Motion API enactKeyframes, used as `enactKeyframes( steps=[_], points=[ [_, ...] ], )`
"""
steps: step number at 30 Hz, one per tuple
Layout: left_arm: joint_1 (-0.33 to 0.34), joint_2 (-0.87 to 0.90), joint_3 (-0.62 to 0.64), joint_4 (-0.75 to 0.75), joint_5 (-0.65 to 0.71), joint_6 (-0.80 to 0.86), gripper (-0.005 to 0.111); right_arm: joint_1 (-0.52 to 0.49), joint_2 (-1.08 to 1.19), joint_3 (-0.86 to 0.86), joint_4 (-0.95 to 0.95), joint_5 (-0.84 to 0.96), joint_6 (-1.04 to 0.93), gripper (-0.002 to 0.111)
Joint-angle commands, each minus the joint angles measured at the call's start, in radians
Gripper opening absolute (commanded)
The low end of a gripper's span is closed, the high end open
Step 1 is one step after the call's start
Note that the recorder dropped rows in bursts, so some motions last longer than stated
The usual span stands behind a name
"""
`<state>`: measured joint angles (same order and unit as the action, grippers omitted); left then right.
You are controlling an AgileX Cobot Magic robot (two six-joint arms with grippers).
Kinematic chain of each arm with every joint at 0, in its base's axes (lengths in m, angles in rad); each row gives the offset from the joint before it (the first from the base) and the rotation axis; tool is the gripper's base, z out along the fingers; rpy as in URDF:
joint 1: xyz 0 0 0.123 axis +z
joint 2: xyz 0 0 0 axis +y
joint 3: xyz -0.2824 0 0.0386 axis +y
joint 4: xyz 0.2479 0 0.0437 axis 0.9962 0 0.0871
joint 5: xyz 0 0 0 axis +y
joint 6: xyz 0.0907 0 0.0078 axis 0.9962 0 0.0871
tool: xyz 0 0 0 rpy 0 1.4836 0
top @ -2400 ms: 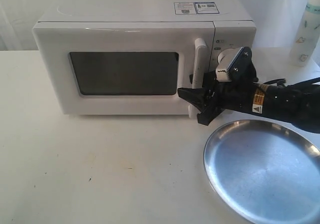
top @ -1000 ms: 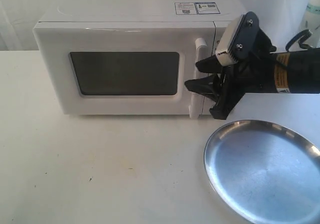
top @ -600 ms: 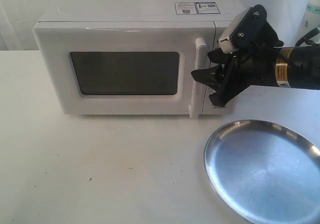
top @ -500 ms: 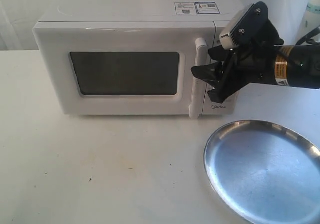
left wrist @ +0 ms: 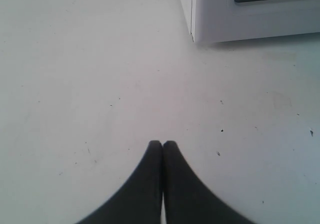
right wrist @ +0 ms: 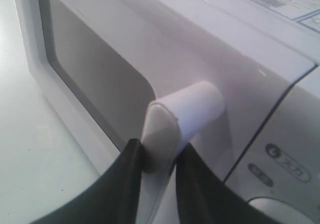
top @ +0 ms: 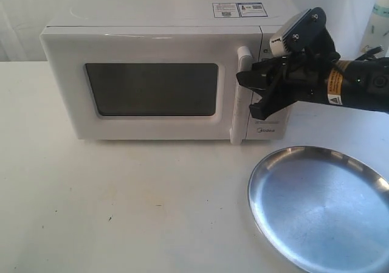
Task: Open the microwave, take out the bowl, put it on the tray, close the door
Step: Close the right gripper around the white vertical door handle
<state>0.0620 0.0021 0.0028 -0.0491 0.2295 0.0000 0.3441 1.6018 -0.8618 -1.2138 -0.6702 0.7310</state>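
Two fingers of your right gripper (right wrist: 157, 156) stand one on each side of the handle (right wrist: 186, 109), near its upper end, and both touch it; the jaws are narrowed to the width of the bar, so you hold the handle and nothing else; how firmly the pads press I cannot tell from this close view. This hold makes sense, because the door (top: 152, 87) of the microwave (top: 164, 24) is shut and must swing out first; the bowl is not visible, probably behind the dark window beyond the gripper. The tray (top: 322, 206) lies below the gripper, nearer the camera, with nothing in it, ready to receive the bowl. Your left gripper (left wrist: 162, 144) is fully closed and holds nothing, low over the table (left wrist: 100, 59).
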Motion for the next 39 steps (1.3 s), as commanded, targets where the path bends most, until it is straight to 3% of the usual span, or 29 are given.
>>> enactKeyframes(
  steps=[1, 10, 32, 34, 39],
  points=[
    [-0.005, -0.002, -0.003, -0.004, 0.003, 0.000, 0.000, 0.010, -0.001, -0.001, -0.020, -0.088, -0.035, 0.000],
    [-0.005, -0.002, -0.003, -0.004, 0.003, 0.000, 0.000, 0.010, -0.001, -0.001, -0.126, -0.233, -0.057, 0.000],
    [-0.005, -0.002, -0.003, -0.004, 0.003, 0.000, 0.000, 0.010, -0.104, 0.002, -0.336, -0.364, -0.031, 0.000],
    [-0.005, -0.002, -0.003, -0.004, 0.003, 0.000, 0.000, 0.010, -0.109, 0.002, -0.314, -0.324, 0.012, 0.000],
    [-0.005, -0.002, -0.003, -0.004, 0.003, 0.000, 0.000, 0.010, -0.145, 0.002, -0.331, 0.000, 0.163, 0.000]
  ],
)
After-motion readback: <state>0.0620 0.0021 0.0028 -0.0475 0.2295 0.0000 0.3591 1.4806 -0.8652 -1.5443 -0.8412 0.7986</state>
